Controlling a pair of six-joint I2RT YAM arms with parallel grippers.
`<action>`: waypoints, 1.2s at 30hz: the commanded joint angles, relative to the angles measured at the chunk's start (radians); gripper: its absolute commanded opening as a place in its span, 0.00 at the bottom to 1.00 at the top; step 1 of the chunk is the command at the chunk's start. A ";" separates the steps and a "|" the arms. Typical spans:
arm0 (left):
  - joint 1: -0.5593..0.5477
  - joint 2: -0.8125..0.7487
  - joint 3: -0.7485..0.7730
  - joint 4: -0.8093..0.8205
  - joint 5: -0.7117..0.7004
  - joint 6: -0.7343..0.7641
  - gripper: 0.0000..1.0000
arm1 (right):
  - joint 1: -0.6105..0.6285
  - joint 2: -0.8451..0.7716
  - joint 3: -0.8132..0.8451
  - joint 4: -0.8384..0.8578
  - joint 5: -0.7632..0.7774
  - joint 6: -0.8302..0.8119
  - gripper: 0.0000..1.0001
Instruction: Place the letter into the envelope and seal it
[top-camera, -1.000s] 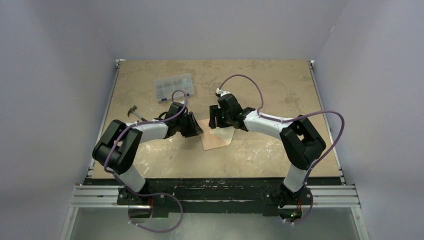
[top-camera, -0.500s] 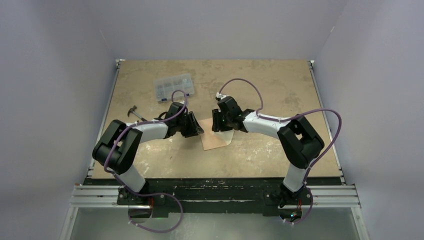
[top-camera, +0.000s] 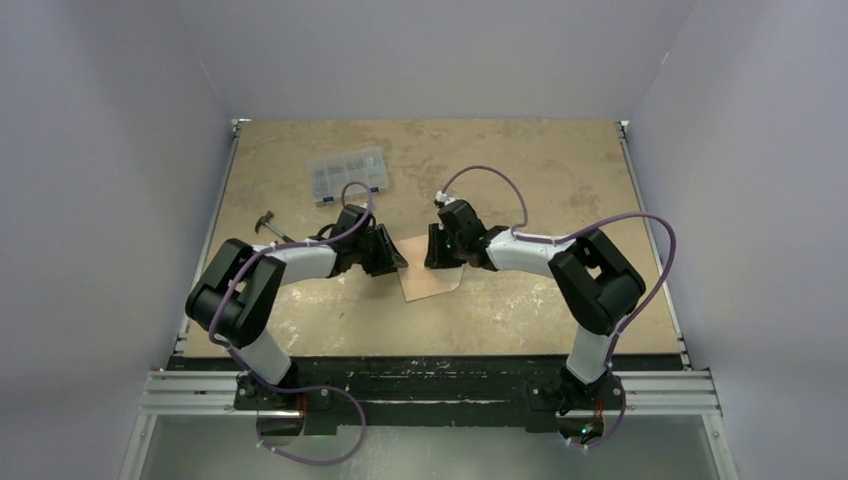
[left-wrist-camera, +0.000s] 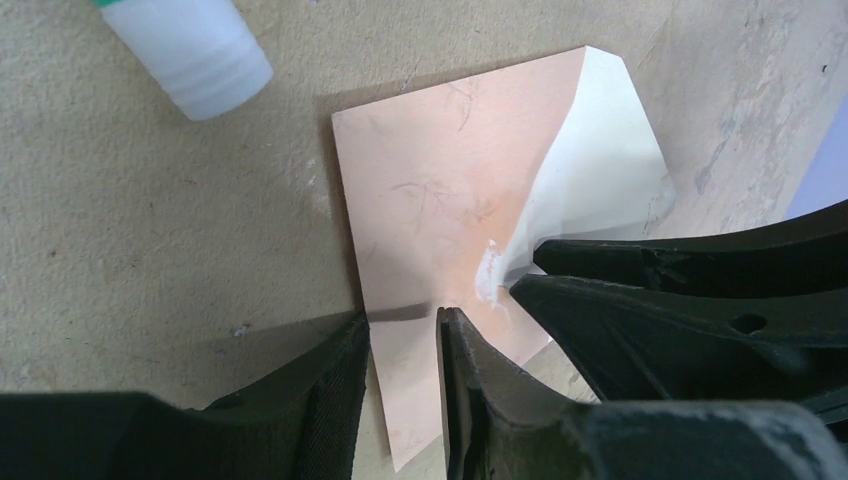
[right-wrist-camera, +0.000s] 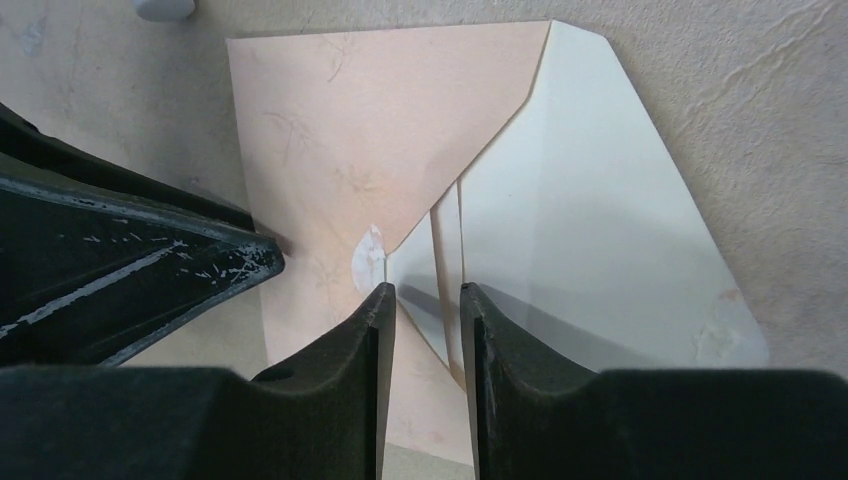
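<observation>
Envelope (right-wrist-camera: 340, 130) lies flap-open, unsealed, on the tabletop (top-camera: 520, 300); letter seemingly inside. Left jaws and right jaws, narrowly parted over it, grip nothing.

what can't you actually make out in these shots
- letter: no separate sheet clearly shows in any view; whether it is inside the envelope cannot be told.
- top view: envelope's far part hidden by the left gripper and right gripper.
- clear compartment box, top view: contents too small.
- white ribbed tube, left wrist view: cut off by the top edge.
</observation>
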 joint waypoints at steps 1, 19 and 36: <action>-0.003 0.063 -0.064 -0.113 0.001 -0.014 0.30 | 0.004 0.004 -0.056 0.103 -0.092 0.074 0.32; 0.001 -0.052 -0.005 -0.180 -0.110 0.036 0.48 | -0.002 -0.159 -0.067 0.071 0.021 0.088 0.35; 0.087 -0.043 0.218 -0.368 -0.499 0.007 0.70 | -0.005 -0.265 -0.066 0.065 0.038 0.003 0.43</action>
